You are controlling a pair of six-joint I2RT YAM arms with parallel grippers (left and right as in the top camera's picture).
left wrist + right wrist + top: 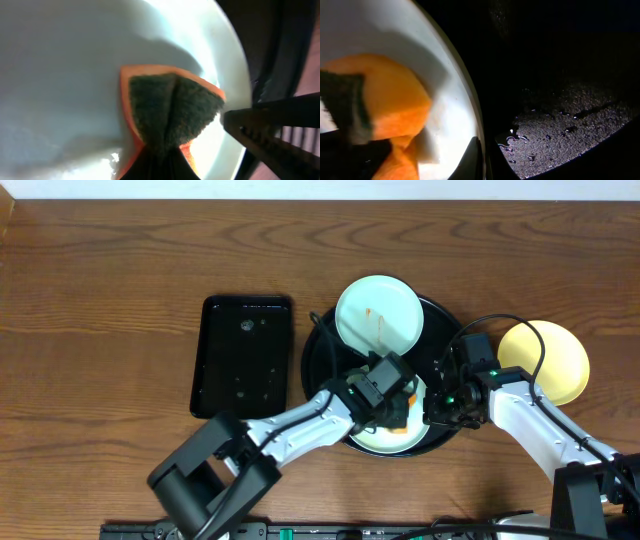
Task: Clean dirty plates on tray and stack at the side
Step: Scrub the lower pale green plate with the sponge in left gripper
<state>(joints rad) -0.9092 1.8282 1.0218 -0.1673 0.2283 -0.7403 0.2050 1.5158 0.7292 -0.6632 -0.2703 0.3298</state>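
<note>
The round black tray (312,365) holds two pale mint plates. The far plate (378,315) has a thin orange smear. The near plate (372,442) lies under both grippers. My left gripper (398,406) is shut on an orange sponge with a dark green pad (170,107) and presses it on the near plate (65,75). My right gripper (438,408) is shut on that plate's right rim (445,85), one finger (474,161) inside the rim. The yellow plate (548,362) sits on the wood right of the tray.
A rectangular black tray (243,355) with water drops lies left of the round tray. The round tray's floor (560,130) is wet and speckled. Bare wood-grain table (110,310) lies to the left and at the back.
</note>
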